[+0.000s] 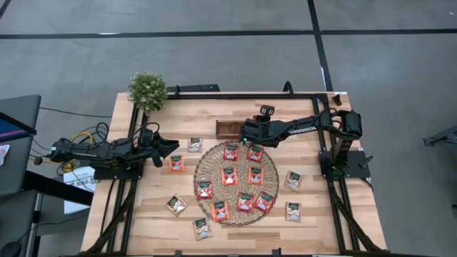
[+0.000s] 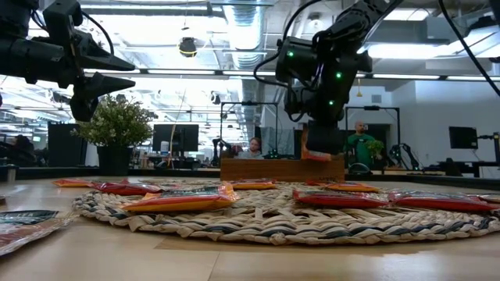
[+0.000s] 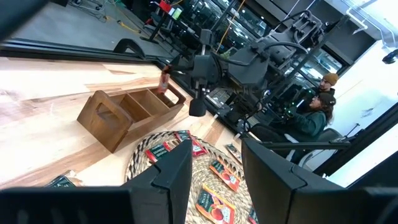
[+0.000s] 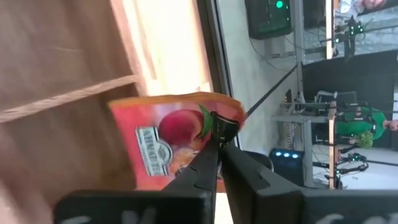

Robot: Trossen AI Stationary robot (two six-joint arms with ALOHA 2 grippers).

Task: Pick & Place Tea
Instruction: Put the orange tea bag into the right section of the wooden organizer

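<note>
The right wrist view shows the right claw (image 4: pixel 217 134) pinching a red tea sachet (image 4: pixel 180 146) over the wooden tray (image 1: pixel 230 128); left claw (image 3: pixel 214 171) spread; perhaps nine red sachets on the mat (image 1: pixel 235 183).

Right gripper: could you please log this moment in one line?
right gripper | shut on red sachet | over wooden tray | left gripper idle, open

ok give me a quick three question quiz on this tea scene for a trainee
1. True or false: the right gripper is shut on a red-orange sachet.
2. The held sachet is over: A the woven mat, B the wooden tray, C the plant.
3. Where does the left gripper wait?

Key: 1 true. 2 B, at the tray's right end. 3 Open, above the table's left side, beside the mat, holding nothing.
</note>
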